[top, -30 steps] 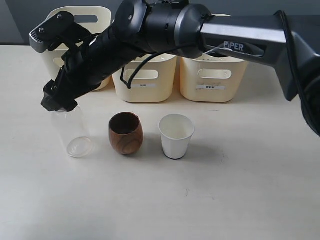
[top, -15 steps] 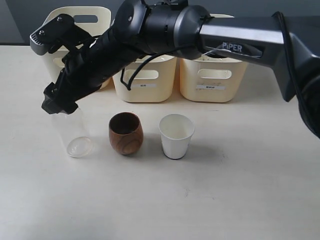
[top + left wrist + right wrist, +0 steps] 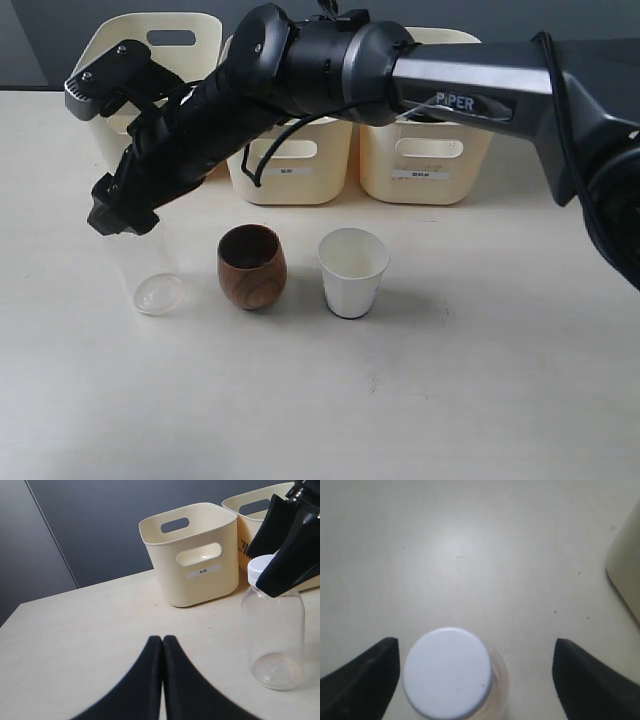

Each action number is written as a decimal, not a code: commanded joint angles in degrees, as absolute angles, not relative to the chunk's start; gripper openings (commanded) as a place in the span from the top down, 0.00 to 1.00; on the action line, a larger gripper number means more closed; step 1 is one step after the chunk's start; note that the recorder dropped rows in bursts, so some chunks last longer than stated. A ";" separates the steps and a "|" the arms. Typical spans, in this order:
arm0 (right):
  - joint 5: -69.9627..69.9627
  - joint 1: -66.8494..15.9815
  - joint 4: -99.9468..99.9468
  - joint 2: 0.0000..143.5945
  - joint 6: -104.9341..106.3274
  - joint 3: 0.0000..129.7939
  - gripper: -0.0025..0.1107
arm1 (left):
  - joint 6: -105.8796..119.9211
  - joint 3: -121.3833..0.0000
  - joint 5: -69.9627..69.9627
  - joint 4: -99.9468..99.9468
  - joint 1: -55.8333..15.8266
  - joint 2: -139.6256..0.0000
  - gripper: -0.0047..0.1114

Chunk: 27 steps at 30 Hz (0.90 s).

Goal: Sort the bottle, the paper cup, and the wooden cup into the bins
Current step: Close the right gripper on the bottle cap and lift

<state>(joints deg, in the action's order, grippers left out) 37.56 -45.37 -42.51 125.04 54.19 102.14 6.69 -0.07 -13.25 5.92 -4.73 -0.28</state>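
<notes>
The clear bottle [image 3: 152, 275] stands at the table's left, its white cap [image 3: 447, 672] showing in the right wrist view. My right gripper [image 3: 120, 218] reaches across the table and hangs open right over it. The cap lies between the two fingers [image 3: 292, 550], nearer to one of them, and neither presses on it. The dark wooden cup [image 3: 252, 265] and the white paper cup [image 3: 352, 272] stand to the right of the bottle. Three cream bins [image 3: 425, 160] line the back. My left gripper [image 3: 163, 639] is shut and empty, low over the table short of the bottle [image 3: 274, 630].
The right arm crosses in front of the left bin [image 3: 150, 22] and the middle bin [image 3: 290, 165]. The left wrist view shows a labelled bin [image 3: 190, 555] behind the bottle. Bare table lies in front of the cups.
The right arm has dipped slightly over the bottle, and its jaws have stayed open. The bottle and both cups have not moved.
</notes>
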 commanded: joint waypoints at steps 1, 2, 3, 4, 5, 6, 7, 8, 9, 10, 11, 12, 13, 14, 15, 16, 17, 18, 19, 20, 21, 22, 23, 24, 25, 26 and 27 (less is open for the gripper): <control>38.36 -45.33 -43.56 124.82 54.38 102.62 0.34 | 6.58 0.00 -12.89 6.09 -4.55 0.00 0.96; 38.83 -45.33 -43.68 124.82 54.38 102.62 0.39 | 6.58 0.00 -12.89 6.09 -4.55 0.00 0.96; 38.94 -45.33 -43.67 124.82 54.38 102.62 0.44 | 6.58 0.00 -12.89 6.09 -4.55 0.00 0.96; 39.10 -45.33 -43.67 124.82 54.38 102.62 0.50 | 6.58 0.00 -12.89 6.09 -4.55 0.00 0.96; 39.22 -45.33 -43.79 124.82 54.38 102.62 0.58 | 6.58 0.00 -12.89 6.09 -4.55 0.00 0.96; 39.22 -45.33 -43.93 124.82 54.38 102.62 0.65 | 6.58 0.00 -12.89 6.09 -4.55 0.00 0.96; 39.36 -45.33 -44.17 124.82 54.38 102.62 0.73 | 6.58 0.00 -12.89 6.09 -4.55 0.00 0.96; 39.36 -45.33 -44.18 124.82 54.38 102.62 0.82 | 6.58 0.00 -12.89 6.09 -4.55 0.00 0.96; 39.36 -45.33 -44.18 124.82 54.48 102.62 0.89 | 6.58 0.00 -12.89 6.09 -4.55 0.00 0.96; 39.36 -45.33 -44.18 124.82 54.48 102.62 0.98 | 6.58 0.00 -12.89 6.09 -4.55 0.00 0.96; 39.36 -45.33 -44.18 124.82 54.85 102.62 0.98 | 6.58 0.00 -12.89 6.09 -4.55 0.00 0.96; 39.60 -45.33 -44.18 124.82 55.58 102.62 0.97 | 6.58 0.00 -12.89 6.09 -4.55 0.00 0.96; 39.85 -45.33 -44.18 124.82 56.09 102.62 0.98 | 6.58 0.00 -12.89 6.09 -4.55 0.00 0.96; 39.98 -45.33 -44.18 124.82 56.42 102.62 0.98 | 6.58 0.00 -12.89 6.09 -4.55 0.00 0.96; 39.98 -45.33 -44.18 124.82 56.45 102.62 0.98 | 6.58 0.00 -12.89 6.09 -4.55 0.00 0.96; 40.10 -45.33 -44.18 124.82 56.73 102.62 0.98 | 6.58 0.00 -12.89 6.09 -4.55 0.00 0.96; 40.10 -45.33 -44.18 124.82 56.85 102.62 0.98 | 6.58 0.00 -12.89 6.09 -4.55 0.00 0.96; 40.10 -45.33 -44.18 124.82 56.85 102.62 0.98 | 6.58 0.00 -12.89 6.09 -4.55 0.00 0.96; 40.10 -45.33 -44.07 124.82 56.94 102.62 0.98 | 6.58 0.00 -12.89 6.09 -4.55 0.00 0.96; 40.10 -45.33 -44.07 124.65 56.94 102.62 0.98 | 6.58 0.00 -12.89 6.09 -4.55 0.00 0.96; 40.10 -45.33 -44.07 124.40 56.99 102.62 0.98 | 6.58 0.00 -12.89 6.09 -4.55 0.00 0.96; 40.10 -45.33 -44.07 124.11 57.41 102.62 0.98 | 6.58 0.00 -12.89 6.09 -4.55 0.00 0.96; 40.10 -45.33 -44.07 123.54 57.82 102.62 0.98 | 6.58 0.00 -12.89 6.09 -4.55 0.00 0.96; 40.10 -45.33 -43.98 122.92 58.22 102.62 0.98 | 6.58 0.00 -12.89 6.09 -4.55 0.00 0.96; 40.19 -45.33 -43.98 122.14 58.45 102.62 0.98 | 6.58 0.00 -12.89 6.09 -4.55 0.00 0.96; 40.19 -45.33 -43.82 121.39 58.45 102.62 0.98 | 6.58 0.00 -12.89 6.09 -4.55 0.00 0.96; 40.19 -45.33 -43.30 120.44 58.45 102.62 0.98 | 6.58 0.00 -12.89 6.09 -4.55 0.00 0.96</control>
<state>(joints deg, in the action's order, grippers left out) 40.09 -45.37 -43.82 123.61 57.60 102.14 6.69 -0.07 -13.25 5.92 -4.73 -0.28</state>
